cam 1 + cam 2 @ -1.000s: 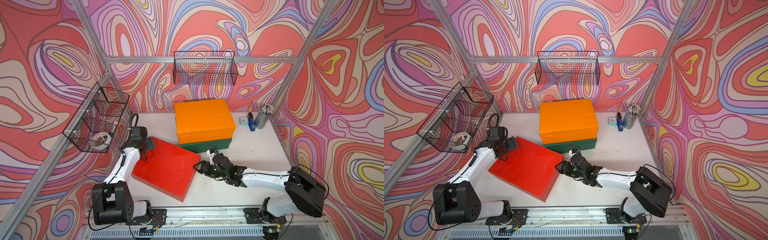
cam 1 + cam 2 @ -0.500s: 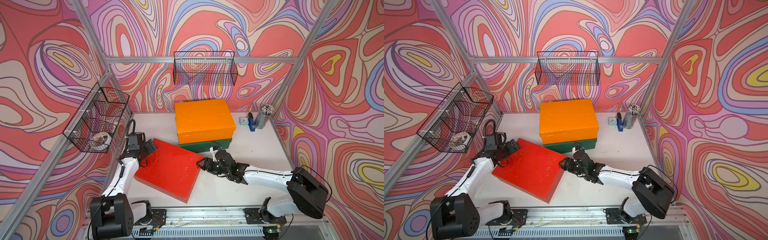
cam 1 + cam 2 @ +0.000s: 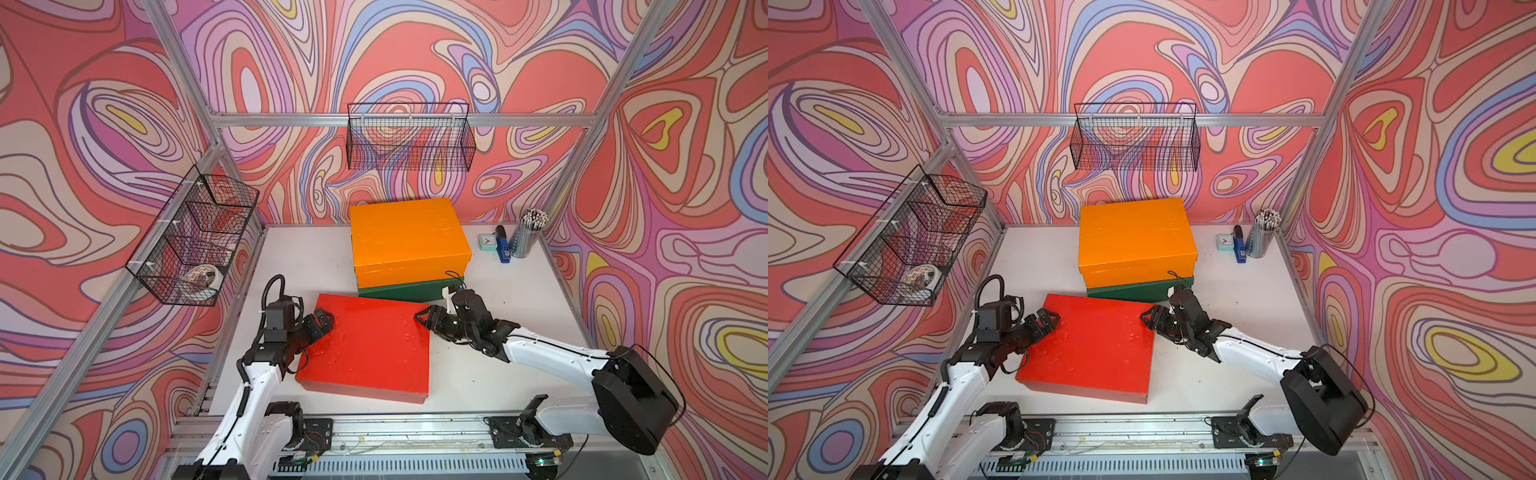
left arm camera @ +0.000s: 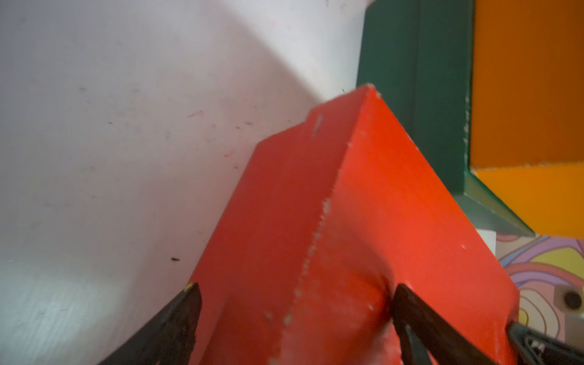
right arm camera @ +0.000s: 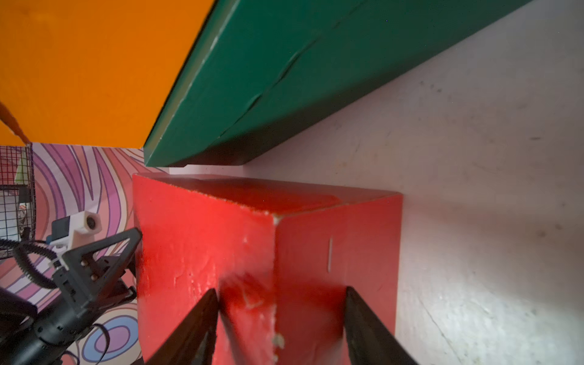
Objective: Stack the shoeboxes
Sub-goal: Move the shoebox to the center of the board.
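So, the red shoebox (image 3: 370, 345) is at the front of the counter (image 3: 307, 257), just before the green shoebox (image 3: 411, 289), which has the orange shoebox (image 3: 407, 237) on top. The left hand (image 3: 325, 321) is clamped on its back-left corner and the right hand (image 3: 424, 319) pinches its back-right corner.

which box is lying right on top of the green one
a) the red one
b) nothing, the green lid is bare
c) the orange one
c: the orange shoebox rests on the green shoebox, covering most of its lid, while the red shoebox is in front of that pair, not on it.
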### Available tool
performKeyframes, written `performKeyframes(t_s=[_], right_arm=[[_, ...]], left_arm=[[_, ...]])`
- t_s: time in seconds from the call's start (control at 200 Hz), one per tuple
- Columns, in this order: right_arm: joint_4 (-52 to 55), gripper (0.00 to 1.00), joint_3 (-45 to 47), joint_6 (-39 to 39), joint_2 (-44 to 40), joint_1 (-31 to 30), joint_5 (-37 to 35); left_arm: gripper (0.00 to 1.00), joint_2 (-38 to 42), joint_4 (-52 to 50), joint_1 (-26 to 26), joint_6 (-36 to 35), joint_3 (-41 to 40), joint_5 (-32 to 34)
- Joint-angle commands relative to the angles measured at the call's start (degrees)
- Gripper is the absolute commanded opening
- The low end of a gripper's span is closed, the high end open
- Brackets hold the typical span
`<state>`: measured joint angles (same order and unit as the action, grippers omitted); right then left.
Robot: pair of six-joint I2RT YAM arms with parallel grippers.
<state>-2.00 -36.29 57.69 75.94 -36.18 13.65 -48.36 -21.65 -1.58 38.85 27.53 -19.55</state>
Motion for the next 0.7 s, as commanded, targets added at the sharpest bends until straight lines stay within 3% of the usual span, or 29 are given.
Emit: performKeyframes(t_s=[0.0,0.21,0.511,0.696], right_arm=[[5.49,0.63,0.99,-2.24,-1.46,2.77,1.35],[8.27,0.65,0.44,-5.23,-1.82,9.71,4.27],[14.37,0.69,-3.32,-10.95,-0.9,17.7,7.31],[21.45,0.84,-6.91,-14.53,-1.78,20.29,6.43]], left_arm=[[0.93,2.18,-5.99,-3.78,3.46,-1.69,-1.81],[0.94,3.27,-1.02,-12.93,8.59,-3.4,0.71],[0.92,-8.58,12.12,-32.09,15.07,-0.12,7.92],[0.93,-12.59,12.77,-34.66,15.13,3.52,9.41]])
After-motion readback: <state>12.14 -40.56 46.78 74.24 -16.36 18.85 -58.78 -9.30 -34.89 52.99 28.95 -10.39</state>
